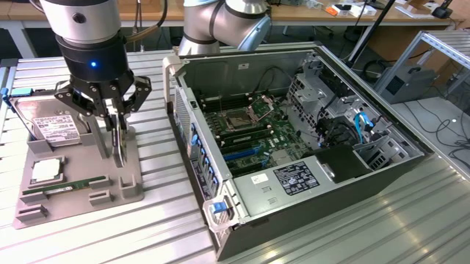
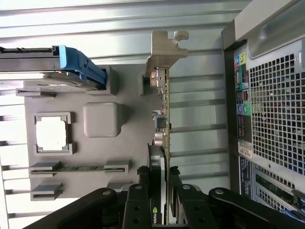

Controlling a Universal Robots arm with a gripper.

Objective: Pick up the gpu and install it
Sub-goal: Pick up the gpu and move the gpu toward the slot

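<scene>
You have one claw here, and it is clenched on the one gpu, its fingers pressing both flat sides of the card's upper end. The card hangs edge-up above the grey moulded tray, thin and dark, with a silvery metal bracket at one end. Its lower edge is clear of the slot. The tray holds three other parts: one boxy hard drive with a white label, one square processor chip and one narrow green memory stick. Just beside the tray, on the ribbed metal surface, lies one open computer case with its green motherboard exposed.
</scene>
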